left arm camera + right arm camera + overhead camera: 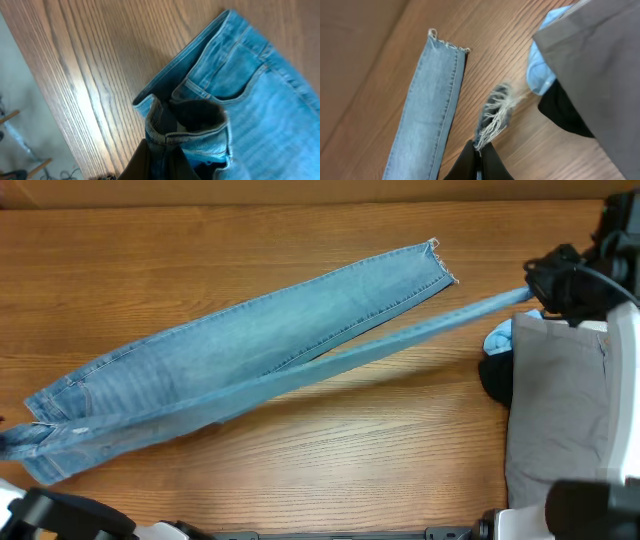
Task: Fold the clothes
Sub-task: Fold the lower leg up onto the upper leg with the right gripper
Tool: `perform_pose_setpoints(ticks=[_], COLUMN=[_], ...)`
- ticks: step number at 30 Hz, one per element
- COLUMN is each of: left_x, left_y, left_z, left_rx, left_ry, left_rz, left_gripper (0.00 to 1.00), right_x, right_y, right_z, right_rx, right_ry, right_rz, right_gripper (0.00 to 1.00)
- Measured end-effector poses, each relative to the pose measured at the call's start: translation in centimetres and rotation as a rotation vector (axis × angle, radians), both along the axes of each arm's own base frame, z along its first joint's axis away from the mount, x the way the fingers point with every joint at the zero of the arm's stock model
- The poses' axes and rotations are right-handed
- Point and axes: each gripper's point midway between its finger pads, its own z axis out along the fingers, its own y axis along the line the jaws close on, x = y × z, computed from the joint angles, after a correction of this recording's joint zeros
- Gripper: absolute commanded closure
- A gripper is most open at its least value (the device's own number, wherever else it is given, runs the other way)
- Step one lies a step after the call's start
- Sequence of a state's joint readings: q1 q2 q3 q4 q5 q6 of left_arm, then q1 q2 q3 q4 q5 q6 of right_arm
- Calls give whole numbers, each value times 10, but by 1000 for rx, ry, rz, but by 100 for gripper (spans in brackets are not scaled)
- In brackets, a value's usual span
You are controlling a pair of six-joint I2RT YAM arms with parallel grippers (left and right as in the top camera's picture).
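Observation:
The light-blue jeans stretch diagonally across the wooden table. One leg lies flat, its frayed hem at the upper right. The other leg is pulled taut off the table toward the right. In the right wrist view my right gripper is shut on that leg's frayed hem. Its black body shows at the right in the overhead view. In the left wrist view my left gripper is shut on the bunched waistband, beside a stitched pocket.
Folded grey trousers lie at the right edge, over a pale-blue garment and a black one. The table's left edge runs close to the waistband. Bare wood lies in front of the jeans.

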State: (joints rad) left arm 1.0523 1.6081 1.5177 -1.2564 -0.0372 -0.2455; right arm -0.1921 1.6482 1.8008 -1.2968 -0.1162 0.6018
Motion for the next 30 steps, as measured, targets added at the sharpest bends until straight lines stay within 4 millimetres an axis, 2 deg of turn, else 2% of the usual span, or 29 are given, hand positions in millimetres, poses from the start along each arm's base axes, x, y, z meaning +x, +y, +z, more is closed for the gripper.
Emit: perform_pose_setpoints(ticks=[8, 14, 22, 26, 30], left_x=[15, 47, 85, 92, 91], left_y=[13, 28, 38, 37, 37], left_z=[-49, -75, -95, -100, -101], left_rx=[-30, -29, -10, -7, -1], left_ry=[14, -66, -138, -129, -115], left_rz=[-6, -44, -108, -124, -124], left_gripper=[96, 95, 87, 87, 87], right_x=[44, 74, 91, 94, 100], right_y=[14, 28, 39, 39, 38], right_z=[-29, -39, -31, -30, -44], right_rx=[83, 110, 96, 93, 102], right_ry=[-23, -79, -152, -164, -141], right_rz=[57, 109, 141, 143, 126], right_gripper=[96, 96, 96, 96, 96])
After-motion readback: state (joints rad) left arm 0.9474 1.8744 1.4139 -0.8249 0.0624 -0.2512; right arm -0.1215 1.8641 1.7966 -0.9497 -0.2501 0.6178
